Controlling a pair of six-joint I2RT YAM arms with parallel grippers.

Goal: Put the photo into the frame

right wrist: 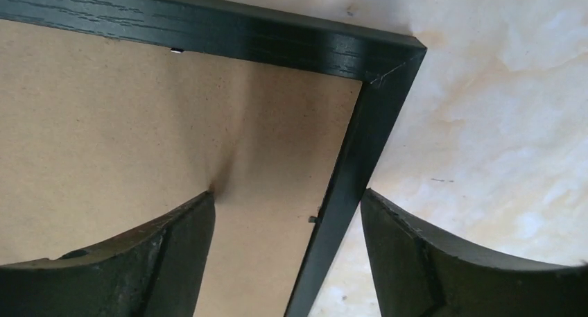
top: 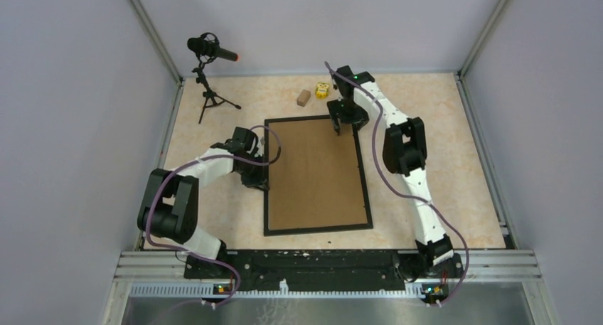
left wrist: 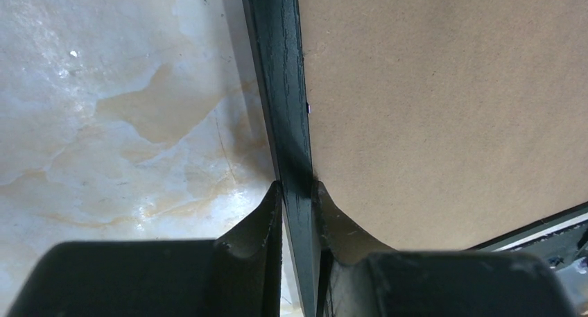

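1. Lying flat, centre of desk (top: 441, 126): black frame (top: 320, 228), brown backing board (top: 316, 172) inside.
2. Left hand (left wrist: 298, 186) clamped on frame's left rail.
3. Right hand (right wrist: 288, 194) spread apart, straddling frame's upper-right corner.

We saw a beige marbled tabletop (top: 469, 168) enclosed by 3 plain grey walls (top: 299, 19), with a microphone (top: 211, 50) on a tripod (top: 208, 97) in the far left corner.

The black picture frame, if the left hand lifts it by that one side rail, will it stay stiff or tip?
Probably stiff: the thin black rectangular picture frame shows straight, grained rails. Pinched only at one long side by the left hand, it would likely tilt down on the far side. The brown cardboard backing board inside might shift.
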